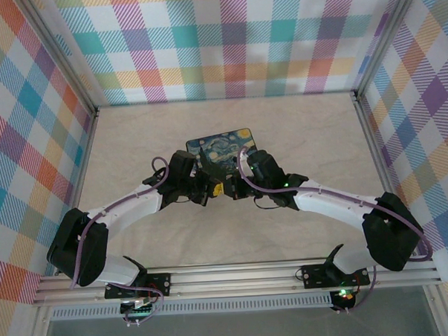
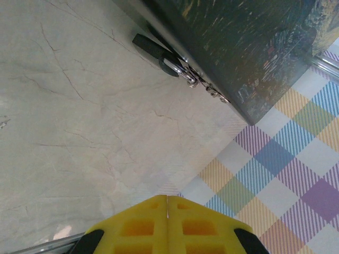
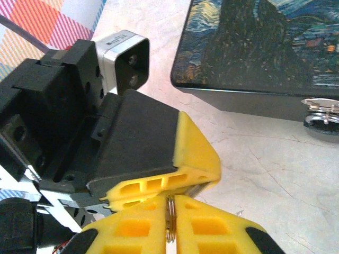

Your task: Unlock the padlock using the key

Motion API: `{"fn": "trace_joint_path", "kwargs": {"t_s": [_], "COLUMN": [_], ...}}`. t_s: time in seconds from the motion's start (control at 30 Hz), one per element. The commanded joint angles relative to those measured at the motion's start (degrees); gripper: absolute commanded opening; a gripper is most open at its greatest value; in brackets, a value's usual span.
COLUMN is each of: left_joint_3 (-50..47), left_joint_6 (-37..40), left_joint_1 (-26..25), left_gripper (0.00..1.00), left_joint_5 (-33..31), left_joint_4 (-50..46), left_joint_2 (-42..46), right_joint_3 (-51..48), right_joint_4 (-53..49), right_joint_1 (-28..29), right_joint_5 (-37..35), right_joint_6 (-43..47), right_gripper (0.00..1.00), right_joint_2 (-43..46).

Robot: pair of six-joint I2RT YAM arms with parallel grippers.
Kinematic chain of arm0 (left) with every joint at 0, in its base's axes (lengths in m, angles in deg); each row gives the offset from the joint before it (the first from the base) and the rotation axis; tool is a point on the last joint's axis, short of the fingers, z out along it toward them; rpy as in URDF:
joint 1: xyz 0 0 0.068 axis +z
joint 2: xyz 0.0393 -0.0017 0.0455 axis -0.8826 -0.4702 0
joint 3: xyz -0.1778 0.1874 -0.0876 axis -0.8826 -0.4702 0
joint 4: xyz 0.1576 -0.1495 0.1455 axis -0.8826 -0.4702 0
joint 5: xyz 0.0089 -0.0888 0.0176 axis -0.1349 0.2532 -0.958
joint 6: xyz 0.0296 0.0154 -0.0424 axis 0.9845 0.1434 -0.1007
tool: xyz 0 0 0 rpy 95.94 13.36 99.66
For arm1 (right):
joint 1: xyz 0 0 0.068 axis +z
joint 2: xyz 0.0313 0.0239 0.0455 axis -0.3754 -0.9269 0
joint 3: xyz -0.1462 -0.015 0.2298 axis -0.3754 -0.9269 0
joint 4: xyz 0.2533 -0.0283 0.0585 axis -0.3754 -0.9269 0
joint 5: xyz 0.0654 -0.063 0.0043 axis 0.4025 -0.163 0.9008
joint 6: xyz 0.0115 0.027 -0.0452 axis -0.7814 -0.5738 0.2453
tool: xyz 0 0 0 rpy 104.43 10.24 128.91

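Slanting padlock (image 2: 156, 52): body upper-left, shackle lower-right at box (image 2: 249, 47) latch.
Left pincer (image 2: 167, 202): pads pressed together.
Right pincer (image 3: 170, 203): nearly closed, nipping key ring (image 3: 170, 219).

Starry-night box (image 1: 221, 147) on marble table (image 1: 304, 135); plaid walls (image 1: 226, 41).
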Motion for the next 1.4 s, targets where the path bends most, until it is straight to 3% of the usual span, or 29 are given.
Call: {"fn": "trace_joint_path", "kwargs": {"t_s": [0.0, 0.17, 0.37, 0.6, 0.8, 1.37], "left_joint_3": [0.97, 3.99, 4.46, 5.23, 5.82, 7.99], "left_joint_6": [3.13, 8.70, 8.73, 8.76, 9.08, 11.92], "left_joint_1": [0.61, 0.61, 0.61, 0.61, 0.61, 0.34], "left_gripper": [0.00, 0.00, 0.00, 0.00, 0.00, 0.00], "left_joint_5": [-1.41, -4.77, -3.16, -3.24, -3.02, -3.75], "left_joint_4": [-4.41, -11.80, -11.23, -11.84, -12.46, -15.45], "left_joint_2": [1.59, 1.53, -0.06, -0.19, -0.46, -0.48], "right_joint_3": [-1.65, -3.30, -1.81, 3.09, 5.44, 6.22], "right_joint_4": [-0.23, -0.16, 0.29, -2.60, -4.52, -6.66], "right_joint_1": [-0.77, -1.42, 0.36, 3.21, 4.84, 4.78], "right_joint_5": [-1.13, -0.47, 0.82, -0.89, -2.52, -5.32], "right_joint_6": [0.62, 1.25, 6.89, 11.88, 13.25, 11.92], "right_gripper": [0.16, 0.32, 0.46, 0.54, 0.52, 0.20], "right_joint_2": [1.47, 2.70, 3.26, -1.42, -5.11, -6.06]}}
